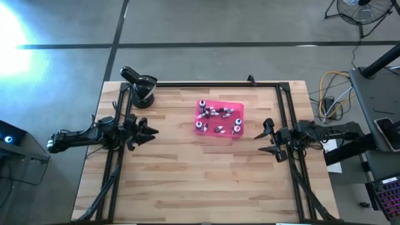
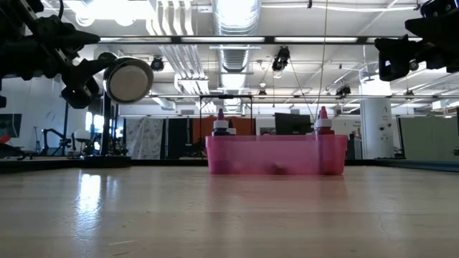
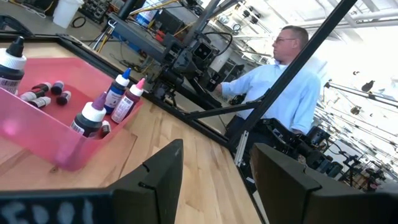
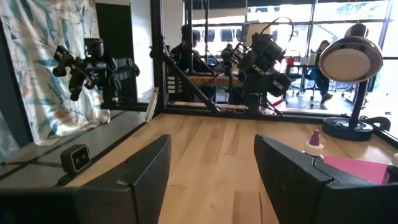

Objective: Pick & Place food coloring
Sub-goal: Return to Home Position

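A pink plastic tray (image 1: 220,130) stands on the wooden table, right of centre toward the far edge. Several small food coloring bottles (image 1: 217,114) are inside it, some upright, some lying flat. The left wrist view shows upright ones (image 3: 115,92) and lying ones (image 3: 42,93); the low view shows two caps (image 2: 323,115) above the tray wall (image 2: 276,156). My left gripper (image 1: 152,132) hovers open at the table's left side, well left of the tray. My right gripper (image 1: 265,140) hovers open at the right side, right of the tray. Both are raised above the table.
A black desk lamp (image 1: 141,87) stands at the far left corner of the table. A black metal frame (image 1: 215,84) runs along the far, left and right edges. A person in a light blue shirt (image 3: 283,87) stands beyond the table. Bare wood (image 1: 200,181) lies near the front.
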